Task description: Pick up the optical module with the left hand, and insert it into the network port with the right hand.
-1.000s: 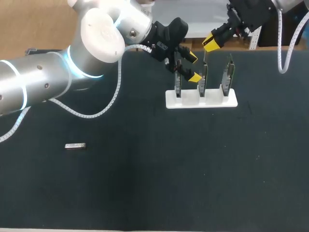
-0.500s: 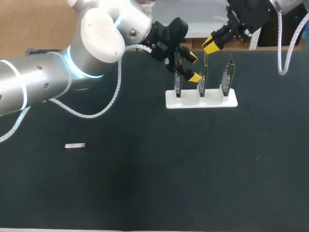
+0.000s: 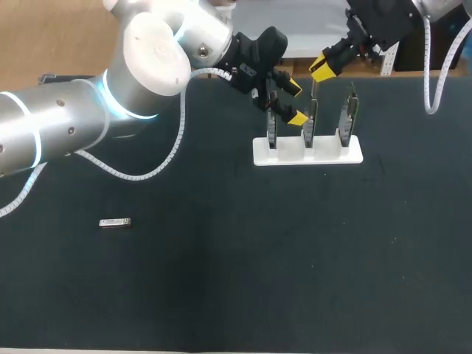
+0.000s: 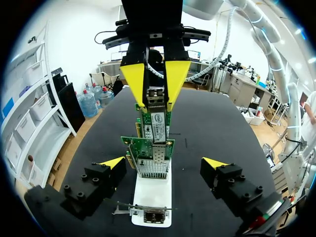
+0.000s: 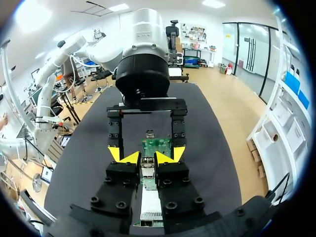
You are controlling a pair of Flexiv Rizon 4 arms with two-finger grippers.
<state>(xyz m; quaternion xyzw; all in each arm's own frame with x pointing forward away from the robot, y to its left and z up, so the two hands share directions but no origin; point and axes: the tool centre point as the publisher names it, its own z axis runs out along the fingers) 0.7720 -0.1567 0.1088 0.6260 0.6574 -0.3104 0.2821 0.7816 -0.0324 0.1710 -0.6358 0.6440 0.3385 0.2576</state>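
Dark matte surface (image 3: pixel 221 295), seen from above in the head view.

- Loose optical module (image 3: pixel 116 222): small silver bar lying flat at about 8 o'clock on the surface. It is alone, well apart from both grippers.
- Left arm (image 3: pixel 66 133) enters from 9 o'clock and reaches across toward 1 o'clock.
- Left gripper (image 3: pixel 296 103): open and holding nothing. In the head view its yellow tips hang between the left card (image 3: pixel 271 129) and the middle card (image 3: pixel 309 122). In the left wrist view the left gripper (image 4: pixel 164 163) has its fingers spread wide, with the row of cards ahead and between them.
- White stand (image 3: pixel 258 156): at about 1 o'clock on the surface. It holds three green network cards upright in a row, with the right card (image 3: pixel 346 118) at the far end.
- Right arm (image 3: pixel 435 44) comes in from 1–2 o'clock.
- Right gripper (image 3: pixel 322 66): above the top of the middle card. It is closed on a second, held optical module (image 4: pixel 157 123). In the left wrist view the yellow fingers of the right gripper (image 4: pixel 154 84) press it from both sides.
- The held module's lower end meets the network port (image 4: pixel 153 167), the metal cage on the middle card. How deep it sits, I cannot tell.
- Right wrist view: the right gripper (image 5: pixel 146 157) has its tips close together with the held module (image 5: pixel 146 167) between them. The green card edge and the left gripper's black body are just ahead.
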